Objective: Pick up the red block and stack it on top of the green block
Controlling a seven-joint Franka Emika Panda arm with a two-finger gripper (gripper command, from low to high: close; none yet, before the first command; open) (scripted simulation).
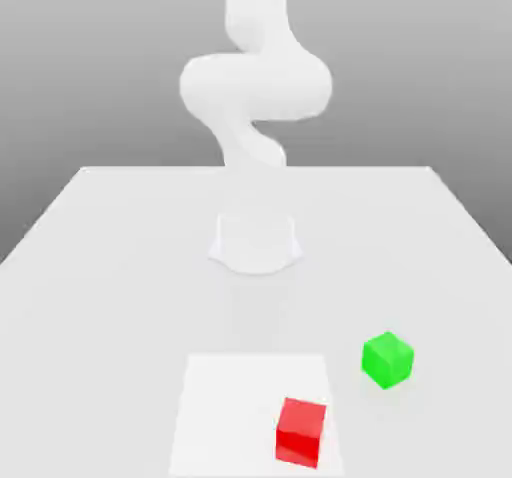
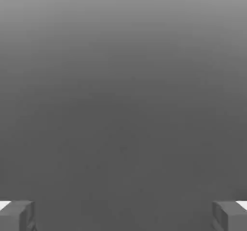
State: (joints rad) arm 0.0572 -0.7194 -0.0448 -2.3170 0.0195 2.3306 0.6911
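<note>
The red block [image 1: 301, 432] is a small cube near the table's front edge, right of centre in the exterior view. Its base rests on the right part of a paler square patch [image 1: 230, 406]. The green block [image 1: 387, 359] stands on the bare table a short way behind and to the right of the red one, not touching it. In the hand view my gripper [image 2: 123, 215] is open: its two grey fingertips [image 2: 19, 216] sit far apart with nothing between them, facing plain grey background. Neither block is near them.
The white arm [image 1: 255, 86] rises from its round base [image 1: 255, 243] at the middle of the white table [image 1: 100, 266]. The table's far edge runs behind the base, with grey backdrop beyond.
</note>
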